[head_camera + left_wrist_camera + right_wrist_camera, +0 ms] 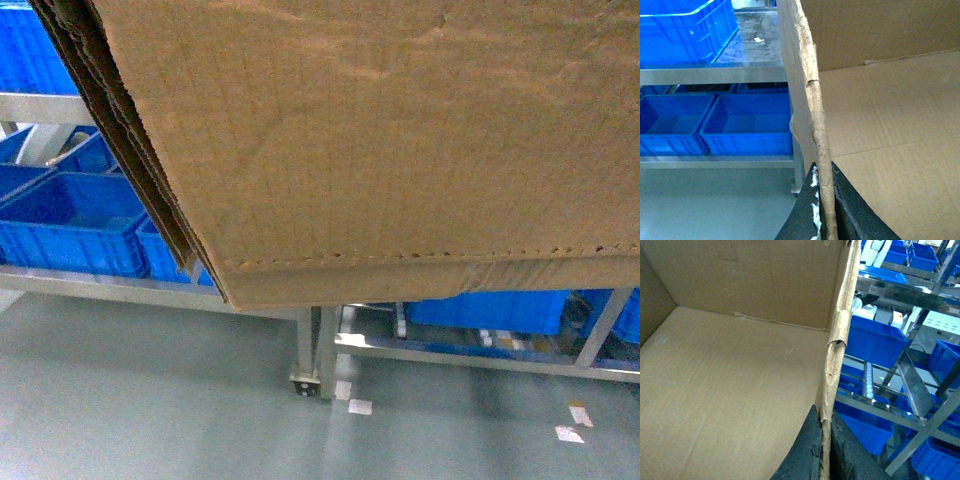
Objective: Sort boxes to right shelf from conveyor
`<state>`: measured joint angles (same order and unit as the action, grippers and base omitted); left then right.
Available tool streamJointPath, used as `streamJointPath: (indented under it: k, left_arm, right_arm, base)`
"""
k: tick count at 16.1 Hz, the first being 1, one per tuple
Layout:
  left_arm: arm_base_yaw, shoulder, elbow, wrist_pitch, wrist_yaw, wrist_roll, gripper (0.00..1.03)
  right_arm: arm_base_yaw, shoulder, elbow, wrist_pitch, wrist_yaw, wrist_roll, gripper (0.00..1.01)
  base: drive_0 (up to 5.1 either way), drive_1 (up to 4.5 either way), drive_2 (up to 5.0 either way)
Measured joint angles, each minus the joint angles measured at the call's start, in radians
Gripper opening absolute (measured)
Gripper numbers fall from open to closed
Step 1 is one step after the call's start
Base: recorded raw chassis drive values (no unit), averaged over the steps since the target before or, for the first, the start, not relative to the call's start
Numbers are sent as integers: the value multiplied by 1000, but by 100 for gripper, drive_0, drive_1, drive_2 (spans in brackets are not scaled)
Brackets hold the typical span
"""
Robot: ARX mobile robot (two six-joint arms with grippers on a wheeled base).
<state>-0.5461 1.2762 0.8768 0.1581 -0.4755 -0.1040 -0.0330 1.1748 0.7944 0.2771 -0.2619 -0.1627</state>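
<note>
A grey-green floor point(150, 400) lies below a steel shelf point(310, 350) loaded with blue bins point(70, 220); no conveyor belt shows in any view. The box point(400, 140), open-topped brown cardboard, fills most of the head view, tilted, its perforated seam low on the near side; it hangs in the air between the 2 arms, clear of the floor. The left gripper point(824, 210) is clamped on the box's left wall, 1 dark finger either side of the ragged edge; the right gripper point(823, 455) pinches the right wall the same way. The box interior lies inward of each gripper; the shelf rails and bins lie beyond and outward, with roller tracks point(867, 382) visible past the right gripper. The box's long axis seems to run from gripper to gripper; both arms share the load, so neither looks nearer. The shelf appears straight ahead, so the next move likely carries the box forward onto a tier.
</note>
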Motion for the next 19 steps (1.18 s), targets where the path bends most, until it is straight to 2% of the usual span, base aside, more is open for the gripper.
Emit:
streamJointPath:
  k: [5,19]
  left_arm:
    - [0,0,0,0,0,0,2]
    - [-3,-3,0,6,0,0,2]
  right_arm:
    - [0,-1,0,0,0,0,2]
    - [-6,-5,0,3,0,0,2]
  base:
    - [512,-322,-101]
    - [-9,-9,-9]
